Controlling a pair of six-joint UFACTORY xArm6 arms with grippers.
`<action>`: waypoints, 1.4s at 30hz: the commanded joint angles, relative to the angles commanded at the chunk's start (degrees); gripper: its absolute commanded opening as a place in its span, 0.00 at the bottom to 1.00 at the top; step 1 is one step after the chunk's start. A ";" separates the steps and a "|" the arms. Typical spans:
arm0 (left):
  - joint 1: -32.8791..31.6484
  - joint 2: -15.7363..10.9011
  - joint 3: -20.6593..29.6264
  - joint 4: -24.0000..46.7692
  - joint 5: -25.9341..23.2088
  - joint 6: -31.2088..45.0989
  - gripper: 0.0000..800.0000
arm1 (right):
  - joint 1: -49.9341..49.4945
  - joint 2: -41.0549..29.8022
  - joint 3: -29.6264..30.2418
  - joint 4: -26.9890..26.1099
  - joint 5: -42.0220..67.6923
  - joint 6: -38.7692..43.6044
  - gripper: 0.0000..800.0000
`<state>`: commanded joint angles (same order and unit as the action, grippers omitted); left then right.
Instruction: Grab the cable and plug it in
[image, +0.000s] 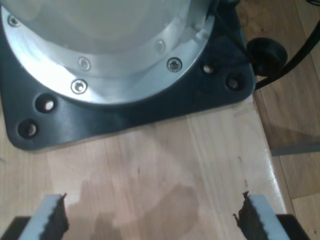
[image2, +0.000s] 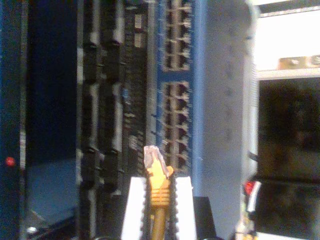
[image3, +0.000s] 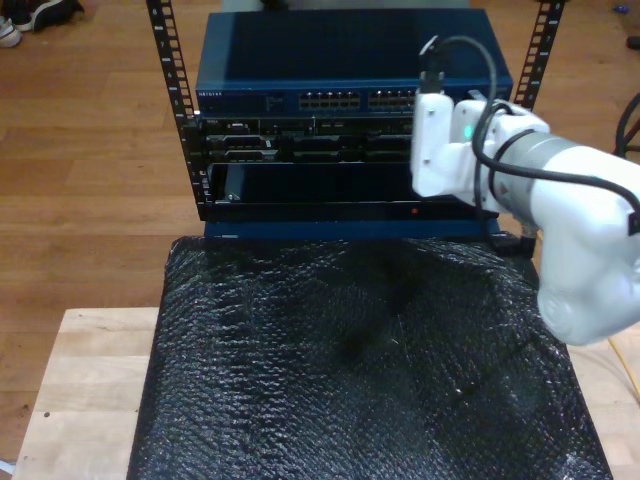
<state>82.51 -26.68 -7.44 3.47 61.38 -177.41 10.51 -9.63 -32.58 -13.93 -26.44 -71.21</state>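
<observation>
Clamped on the cable (image2: 159, 192), my second gripper (image2: 159, 200) faces the blue switch (image2: 176, 100) — misalignment (ports sit close) risks jamming the plug (image2: 151, 156); my first gripper (image: 150, 215) gapes, idle.

Soft indoor light, blurred wrist views, sharper exterior view.
The first wrist view is hazy, with glare on the round silver metal flange (image: 120, 75) and faint shadows on the pale wooden tabletop (image: 165, 165). The second wrist view is dim and smeared, blown out white at one edge. The crinkled black plastic sheet (image3: 360, 360) glints.
</observation>
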 joint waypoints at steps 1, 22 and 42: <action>0.00 0.00 0.00 0.00 0.00 0.00 1.00 | -0.09 0.00 0.35 0.00 -1.05 0.18 0.00; 0.09 0.09 0.00 0.00 0.00 0.00 1.00 | -2.55 5.01 3.16 0.18 -18.73 0.09 0.00; 0.26 0.18 0.00 0.00 0.00 0.00 1.00 | 0.53 22.95 -3.34 6.68 -34.64 -1.93 0.00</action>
<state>82.77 -26.51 -7.44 3.47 61.38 -177.41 11.03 13.32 -35.92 -7.25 -61.08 -73.14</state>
